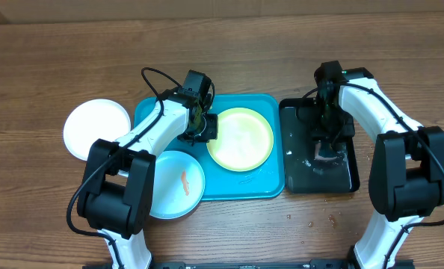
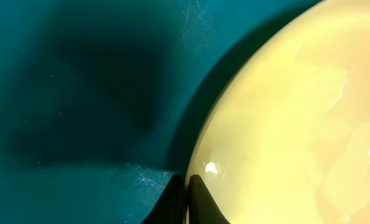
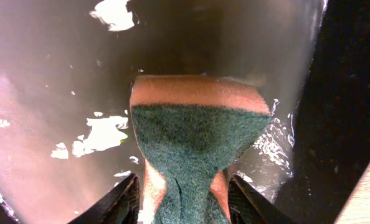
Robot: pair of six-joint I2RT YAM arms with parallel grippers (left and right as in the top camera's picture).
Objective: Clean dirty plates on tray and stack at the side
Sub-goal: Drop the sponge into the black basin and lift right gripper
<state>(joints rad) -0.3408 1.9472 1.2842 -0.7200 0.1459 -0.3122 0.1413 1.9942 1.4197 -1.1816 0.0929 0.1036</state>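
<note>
Left gripper (image 1: 205, 127) pinched shut on the rim of a round pale yellow-green plastic plate (image 1: 241, 138) that lies inside the large turquoise rectangular plastic tray (image 1: 267, 183), one finger (image 2: 172, 202) on the tray side of the rim and the other on the plate. A round light blue plastic plate (image 1: 179, 184) straddles the tray's near-left corner. A round white plastic plate (image 1: 96, 128) sits on the wooden table (image 1: 57, 45) just beside the tray. Right gripper (image 1: 325, 153) is opening around a green-faced orange sponge (image 3: 197, 130) over a wet, glossy black tray (image 1: 345, 179)
</note>
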